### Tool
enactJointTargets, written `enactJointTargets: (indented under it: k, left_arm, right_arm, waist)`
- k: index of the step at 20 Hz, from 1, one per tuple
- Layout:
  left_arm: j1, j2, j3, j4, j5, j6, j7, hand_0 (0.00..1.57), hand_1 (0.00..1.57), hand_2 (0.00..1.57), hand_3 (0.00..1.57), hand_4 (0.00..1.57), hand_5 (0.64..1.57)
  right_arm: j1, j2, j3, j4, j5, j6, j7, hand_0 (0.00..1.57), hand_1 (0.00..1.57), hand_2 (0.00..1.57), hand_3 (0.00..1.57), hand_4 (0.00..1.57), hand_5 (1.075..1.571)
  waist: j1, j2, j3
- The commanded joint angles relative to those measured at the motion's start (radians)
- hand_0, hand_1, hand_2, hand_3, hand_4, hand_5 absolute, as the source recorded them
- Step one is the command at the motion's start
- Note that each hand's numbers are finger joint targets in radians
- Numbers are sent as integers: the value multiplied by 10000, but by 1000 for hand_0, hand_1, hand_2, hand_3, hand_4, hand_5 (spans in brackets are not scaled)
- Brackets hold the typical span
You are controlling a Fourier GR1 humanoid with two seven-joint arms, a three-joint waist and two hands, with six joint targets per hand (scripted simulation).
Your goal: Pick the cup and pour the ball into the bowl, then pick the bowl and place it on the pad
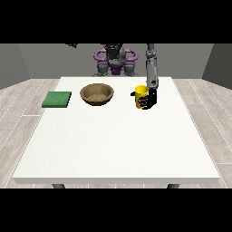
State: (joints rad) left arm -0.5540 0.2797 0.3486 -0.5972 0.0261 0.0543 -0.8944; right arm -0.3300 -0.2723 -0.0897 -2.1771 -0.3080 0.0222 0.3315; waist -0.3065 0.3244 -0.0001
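A yellow cup (141,94) stands upright on the white table (118,136), right of centre near the far side. The black hand at the view's right (150,99) is against the cup's right side, with fingers curled round it. The ball is hidden; I cannot see inside the cup. A brown wooden bowl (97,94) sits to the cup's left, apart from it. A flat green pad (57,99) lies further left near the table's left edge. Only a dark bit of the other arm (71,45) shows at the top, left of the torso; its hand is out of sight.
The robot's torso (115,61) stands behind the table's far edge. The forearm (152,72) of the hand at the view's right comes down steeply over the far right part of the table. Wooden floor surrounds the table.
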Motion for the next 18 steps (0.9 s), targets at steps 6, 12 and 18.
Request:
enactJointTargets:
  k: [6, 12, 18]
  left_arm:
    - [-82, 359, -236, 650, -816, 1416, -528, 1335, 1335, 1571, 1571, 1053, 1478]
    - [-1032, -273, -1717, 123, -2402, 3177, 1622, 1360, 1360, 1571, 1571, 1119, 1499]
    - [-2062, 24, -2899, 355, -4397, 5212, 3490, 1405, 1405, 1571, 1571, 1058, 1548]
  right_arm:
    - [477, -481, -1319, -45, -1185, 551, 174, 0, 0, 0, 0, 105, 1559]
    - [692, -268, -1306, 1604, -808, 701, -268, 0, 0, 0, 0, 189, 1558]
    - [394, -277, -1367, 2319, -888, 978, -684, 0, 0, 0, 0, 256, 1561]
  waist:
    - [-4, -414, 3]
    - [616, -1658, 11]
    - [451, -1749, 27]
